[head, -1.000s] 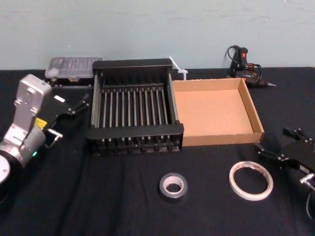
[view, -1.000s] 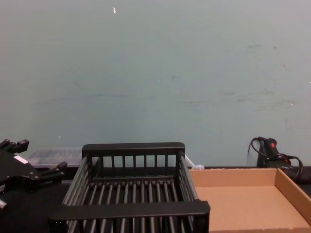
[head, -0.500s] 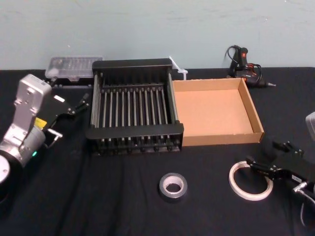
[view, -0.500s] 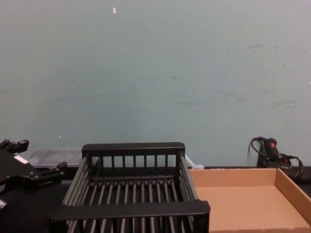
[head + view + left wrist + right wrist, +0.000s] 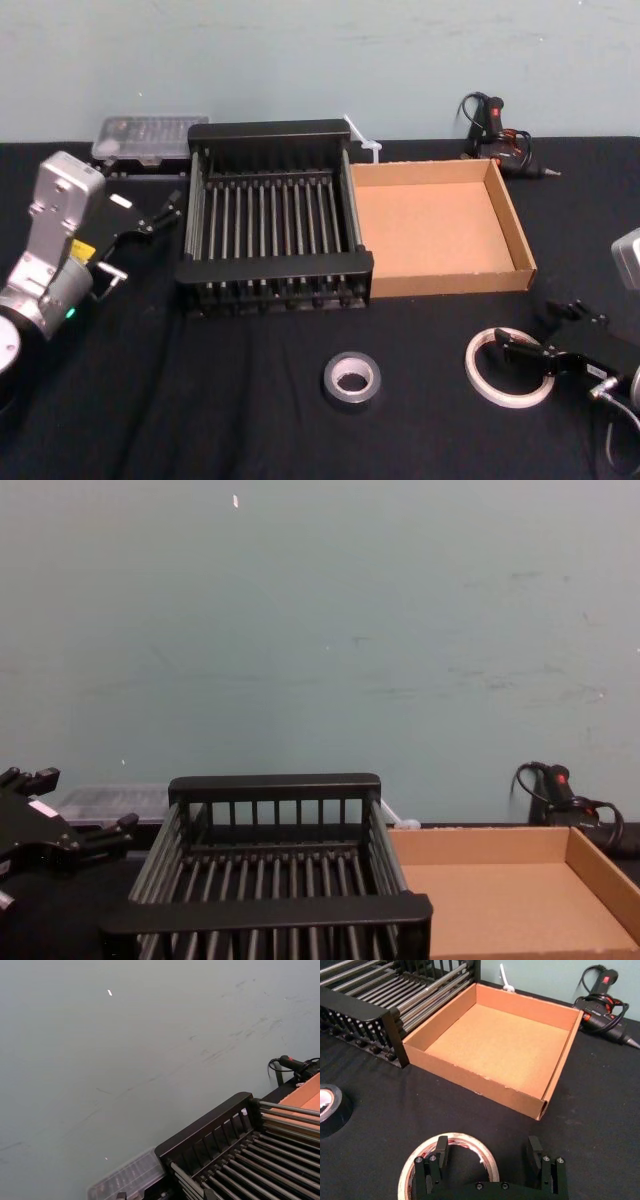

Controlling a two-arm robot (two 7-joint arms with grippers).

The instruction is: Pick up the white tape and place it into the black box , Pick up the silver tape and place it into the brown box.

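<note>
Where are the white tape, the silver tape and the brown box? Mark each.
white tape (image 5: 463,1138), right wrist view, far arc of its rim.
silver tape (image 5: 351,398), head view, dark near side.
brown box (image 5: 430,225), head view, bare floor.

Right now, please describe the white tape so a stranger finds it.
Find the brown box on the black table. In front of its near right corner lies the white tape, under the open right gripper. Unlike the smaller dark silver tape to its left, it is a wide, thin, pale ring.
</note>
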